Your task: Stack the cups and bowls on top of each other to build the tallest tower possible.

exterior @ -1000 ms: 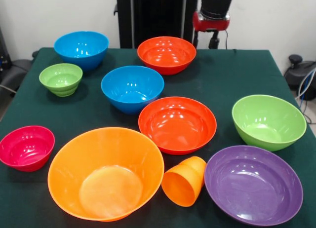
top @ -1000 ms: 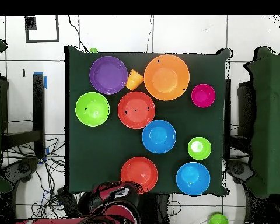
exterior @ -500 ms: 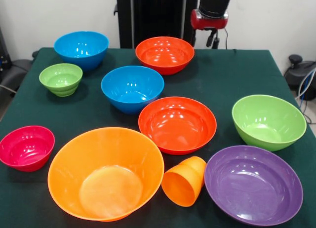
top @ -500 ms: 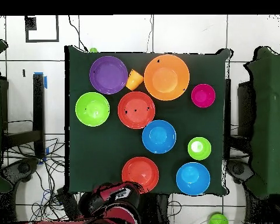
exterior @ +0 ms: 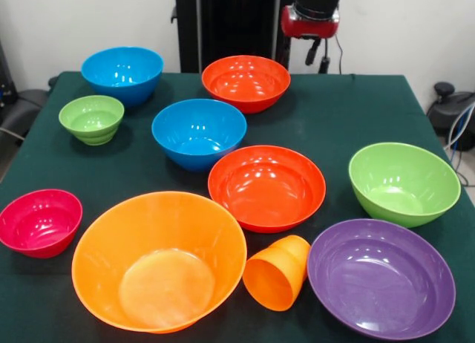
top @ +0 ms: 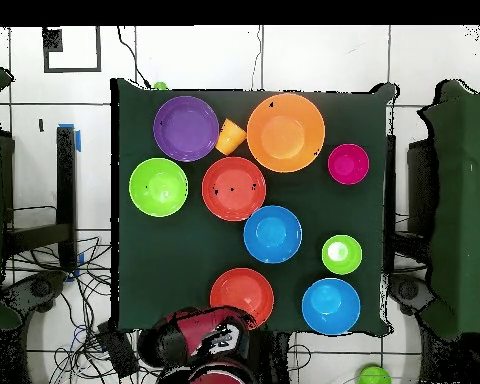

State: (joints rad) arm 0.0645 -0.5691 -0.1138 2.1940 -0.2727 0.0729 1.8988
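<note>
Looking across the table from the front, I see my gripper (exterior: 315, 52) at the far edge, just right of the far red-orange bowl (exterior: 247, 82); it is open. Nothing is stacked. The orange tumbler (exterior: 277, 272) lies tipped between the large orange bowl (exterior: 159, 259) and the purple bowl (exterior: 381, 276). Overhead, the arm (top: 206, 340) sits below that red-orange bowl (top: 241, 297), and the tumbler (top: 230, 136) lies between the purple (top: 185, 128) and orange (top: 285, 132) bowls.

The front camera sat well above the table (exterior: 349, 105), near its closest bowls. The overhead camera looked straight down from high. Only the overhead camera covered the whole tabletop.
</note>
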